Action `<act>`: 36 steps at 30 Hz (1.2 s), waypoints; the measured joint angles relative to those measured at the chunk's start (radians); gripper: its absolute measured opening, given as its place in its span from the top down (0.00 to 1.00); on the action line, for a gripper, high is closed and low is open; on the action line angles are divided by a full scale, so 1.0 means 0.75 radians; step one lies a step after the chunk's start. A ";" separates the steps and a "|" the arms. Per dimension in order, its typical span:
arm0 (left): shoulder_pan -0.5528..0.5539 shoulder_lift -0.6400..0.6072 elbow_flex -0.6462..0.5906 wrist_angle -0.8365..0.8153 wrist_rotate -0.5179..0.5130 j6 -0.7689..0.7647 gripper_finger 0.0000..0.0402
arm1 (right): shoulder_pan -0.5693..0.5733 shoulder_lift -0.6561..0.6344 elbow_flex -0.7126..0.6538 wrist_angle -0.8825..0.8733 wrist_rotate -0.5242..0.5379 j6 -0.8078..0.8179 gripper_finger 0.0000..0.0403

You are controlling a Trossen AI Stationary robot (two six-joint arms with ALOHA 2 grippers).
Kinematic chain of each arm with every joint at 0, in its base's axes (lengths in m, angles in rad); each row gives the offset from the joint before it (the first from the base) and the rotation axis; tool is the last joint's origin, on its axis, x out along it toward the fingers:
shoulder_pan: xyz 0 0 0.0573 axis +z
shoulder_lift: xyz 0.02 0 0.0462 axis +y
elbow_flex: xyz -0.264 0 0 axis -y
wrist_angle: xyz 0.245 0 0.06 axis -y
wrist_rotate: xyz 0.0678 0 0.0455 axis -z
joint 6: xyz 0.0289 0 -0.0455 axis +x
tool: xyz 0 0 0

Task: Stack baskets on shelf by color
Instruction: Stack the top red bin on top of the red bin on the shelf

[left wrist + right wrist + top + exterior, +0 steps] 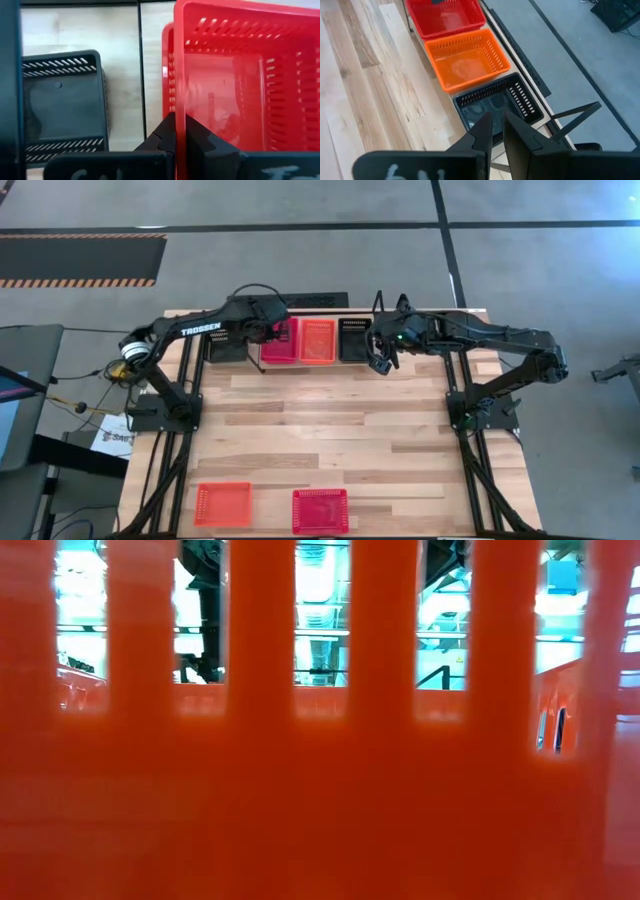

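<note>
Two baskets sit near the surface's front edge: an orange basket (223,503) toward the front left corner and a red basket (320,510) beside it, both showing nothing inside. An orange mesh wall (320,790) fills the low view. The middle of the surface (330,420) carries nothing. Along the far edge, on the shelf (125,75), stand a black basket (224,342), a red stack (280,340), an orange stack (318,340) and a second black basket (354,338). The left gripper (179,131), at the red stack, has its fingers pressed together, pinching the wall of the top red basket (235,75), which sits over another red one. The right gripper (498,127) hangs above the second black basket, fingers slightly parted around nothing.
</note>
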State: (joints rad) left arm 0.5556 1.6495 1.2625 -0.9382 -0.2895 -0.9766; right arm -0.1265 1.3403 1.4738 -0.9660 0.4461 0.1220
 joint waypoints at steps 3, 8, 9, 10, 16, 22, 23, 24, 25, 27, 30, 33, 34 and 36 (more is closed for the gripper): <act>-0.002 0.019 0.005 -0.001 -0.015 0.003 1.00 | -0.001 0.000 0.000 -0.006 0.000 0.000 0.84; -0.002 0.024 0.030 -0.025 -0.017 0.002 1.00 | -0.001 0.000 0.000 -0.014 0.000 0.000 0.84; 0.000 0.027 0.043 -0.037 -0.015 0.004 1.00 | -0.001 0.000 0.000 -0.014 0.000 0.000 0.84; 0.000 0.030 0.052 -0.034 -0.020 0.012 1.00 | -0.001 0.000 0.000 -0.016 0.000 -0.003 0.84; 0.002 0.032 0.082 -0.035 -0.030 0.098 0.93 | -0.001 0.000 0.000 -0.017 0.000 -0.021 0.84; 0.002 0.032 0.083 -0.039 -0.013 0.123 0.77 | -0.001 0.000 0.000 -0.019 0.000 -0.028 0.84; 0.002 0.031 0.083 -0.040 0.007 0.129 0.74 | -0.001 0.000 0.000 -0.019 0.000 -0.031 0.84; 0.002 0.031 0.083 -0.040 0.023 0.135 0.72 | -0.001 0.000 0.000 -0.019 -0.001 -0.033 0.84; 0.002 0.031 0.084 -0.041 0.034 0.136 0.70 | -0.001 0.000 0.000 -0.019 -0.001 -0.034 0.84; 0.002 0.030 0.085 -0.042 0.059 0.138 0.66 | -0.001 0.000 0.000 -0.022 -0.001 -0.034 0.84; 0.005 0.027 0.085 -0.042 0.087 0.134 0.63 | -0.001 0.000 0.000 -0.023 -0.003 -0.035 0.84; 0.010 0.016 0.086 -0.042 0.094 0.139 0.63 | -0.001 0.000 0.000 -0.030 -0.005 -0.035 0.84; 0.010 0.011 0.094 -0.052 0.095 0.140 0.63 | -0.001 0.000 0.000 -0.034 -0.005 -0.035 0.84; 0.009 -0.002 0.125 -0.074 0.090 0.141 0.63 | -0.001 0.000 0.000 -0.034 -0.005 -0.035 0.84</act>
State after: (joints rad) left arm 0.5626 1.6484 1.3564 -0.9936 -0.2220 -0.8710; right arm -0.1268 1.3403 1.4738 -0.9916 0.4423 0.0956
